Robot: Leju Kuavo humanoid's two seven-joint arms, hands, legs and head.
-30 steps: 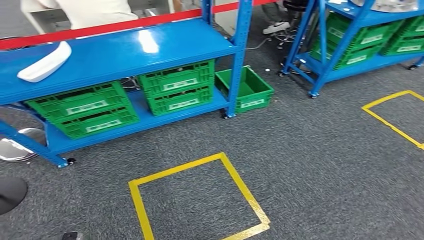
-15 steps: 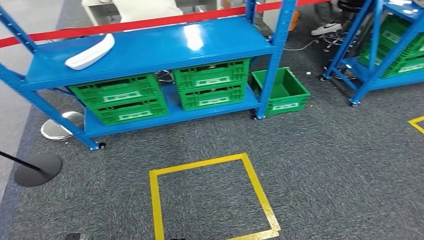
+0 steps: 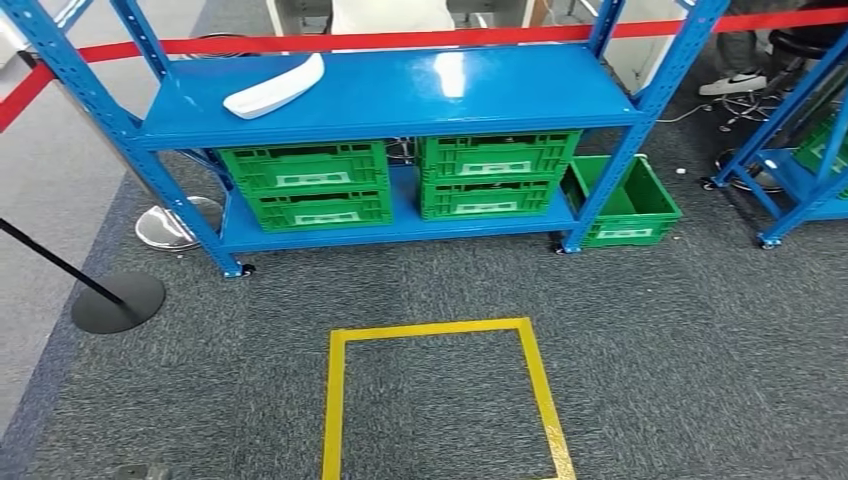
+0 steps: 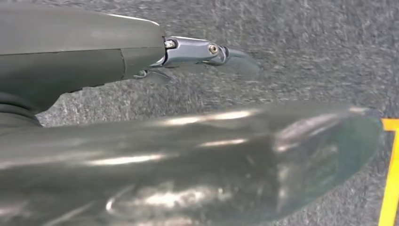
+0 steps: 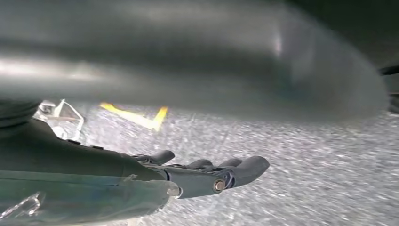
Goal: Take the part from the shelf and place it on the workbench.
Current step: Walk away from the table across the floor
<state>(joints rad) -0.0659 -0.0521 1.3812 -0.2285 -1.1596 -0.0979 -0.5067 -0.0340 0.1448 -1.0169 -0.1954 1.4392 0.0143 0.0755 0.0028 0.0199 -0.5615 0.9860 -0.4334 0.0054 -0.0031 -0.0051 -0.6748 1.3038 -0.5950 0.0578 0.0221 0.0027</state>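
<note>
The part [image 3: 275, 87], a long white curved piece, lies on the left end of the blue shelf's top board [image 3: 450, 90], straight ahead in the head view. My left hand [image 4: 188, 141] hangs over the grey carpet with its fingers [image 4: 211, 51] stretched out and nothing in it. My right hand [image 5: 202, 174] also hangs above the carpet, fingers [image 5: 244, 167] out and apart from the thumb, holding nothing. Both hands are far from the part.
Green crates [image 3: 305, 182] [image 3: 495, 175] fill the lower board; a green bin [image 3: 625, 205] stands on the floor at the shelf's right. A yellow tape square [image 3: 335, 400] marks the carpet. Red barrier tape [image 3: 400, 40], a stanchion base [image 3: 118, 302], a person in white [image 3: 390, 15], a second shelf [image 3: 800, 150].
The camera has turned: the whole scene has slid right in the picture, and the shelf with the white part now stands centred ahead. The part itself has not moved.
</note>
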